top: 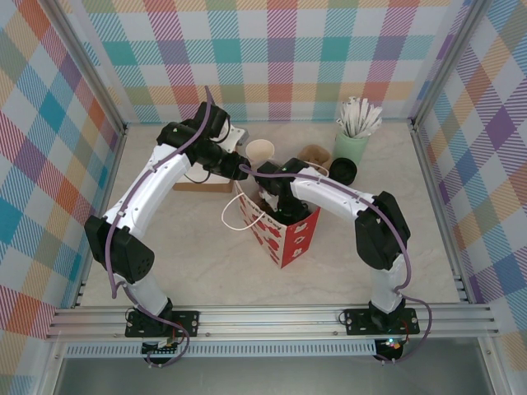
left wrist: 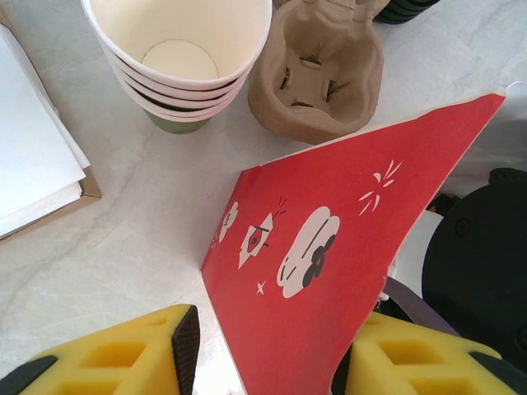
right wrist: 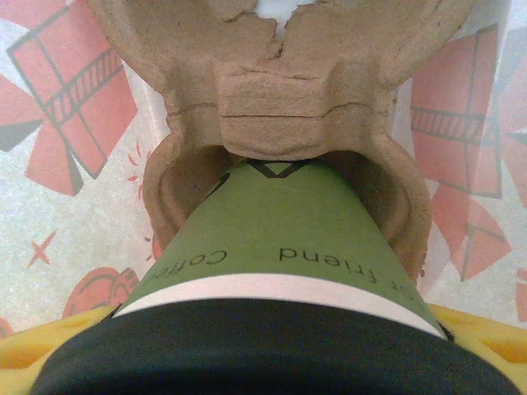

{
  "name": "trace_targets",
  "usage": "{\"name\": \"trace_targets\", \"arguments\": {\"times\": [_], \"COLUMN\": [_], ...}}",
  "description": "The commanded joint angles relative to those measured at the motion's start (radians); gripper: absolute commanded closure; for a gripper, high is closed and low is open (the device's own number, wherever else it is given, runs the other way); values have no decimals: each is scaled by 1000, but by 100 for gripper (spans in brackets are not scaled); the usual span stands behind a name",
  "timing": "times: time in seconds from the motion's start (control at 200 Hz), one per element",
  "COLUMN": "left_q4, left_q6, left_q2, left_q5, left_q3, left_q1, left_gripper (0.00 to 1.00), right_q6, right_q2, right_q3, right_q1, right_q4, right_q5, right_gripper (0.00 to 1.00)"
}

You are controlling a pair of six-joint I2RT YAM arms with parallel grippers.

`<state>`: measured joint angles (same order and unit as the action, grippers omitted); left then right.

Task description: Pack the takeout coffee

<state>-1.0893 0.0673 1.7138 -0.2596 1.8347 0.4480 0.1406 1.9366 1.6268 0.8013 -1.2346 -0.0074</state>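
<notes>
The takeout coffee (right wrist: 280, 239), a green paper cup with a black lid (right wrist: 272, 354), is tilted with its base in a pocket of a brown pulp carrier (right wrist: 280, 99) inside the red bag (top: 284, 234). My right gripper (top: 276, 197) reaches into the bag from above and is shut on the cup near its lid; its yellow fingers (right wrist: 494, 337) show at the lower corners of the right wrist view. My left gripper (left wrist: 263, 362) is at the bag's far left rim and stands open. The bag's red wall (left wrist: 329, 247) passes between its fingers and lies against the right one.
A stack of green cups (left wrist: 177, 58) and an empty pulp carrier (left wrist: 321, 74) stand just behind the bag. Black lids (top: 342, 170) and a pale-mint cup of white sticks (top: 352, 140) stand at the back right. White papers on cardboard (left wrist: 33, 164) lie left.
</notes>
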Motion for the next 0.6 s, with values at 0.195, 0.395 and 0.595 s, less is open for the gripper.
{"name": "trace_targets", "arguments": {"times": [0.195, 0.395, 0.595], "left_q4": [6, 4, 4], "left_q6": [2, 3, 3], "left_q2": [3, 5, 6], "left_q5": [-30, -31, -35], "left_q3": [9, 12, 15], "left_q1": [-7, -7, -7], "left_gripper": [54, 54, 54], "right_q6": [-19, -18, -9], "right_q2": [29, 26, 24], "right_q3": [-19, -13, 18], "right_q1": [-1, -1, -2], "right_q4": [-12, -19, -42], "right_q5": [-6, -9, -11], "right_gripper": [21, 21, 21]}}
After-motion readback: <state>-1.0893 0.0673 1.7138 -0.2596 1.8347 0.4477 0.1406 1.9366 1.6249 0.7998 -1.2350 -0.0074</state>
